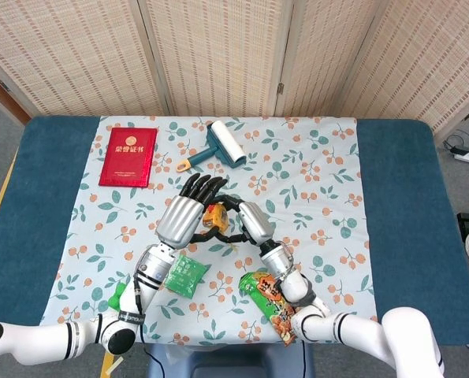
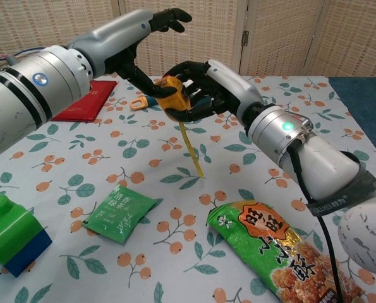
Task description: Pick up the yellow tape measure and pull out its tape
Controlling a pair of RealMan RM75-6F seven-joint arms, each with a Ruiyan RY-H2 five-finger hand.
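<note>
My right hand (image 2: 208,86) (image 1: 246,222) grips the yellow tape measure (image 2: 174,95) (image 1: 214,215) above the middle of the flowered tablecloth. A strip of yellow tape (image 2: 191,150) hangs out of the case, slanting down to just above the cloth. My left hand (image 2: 137,44) (image 1: 187,214) hovers right beside the case on its left, fingers spread and empty. Its thumb reaches down close to the case; whether they touch cannot be told.
A red booklet (image 1: 128,156) and a lint roller (image 1: 222,146) lie at the back. A green packet (image 2: 121,211), a snack bag (image 2: 276,252) and a green-and-blue block (image 2: 11,233) lie near the front edge.
</note>
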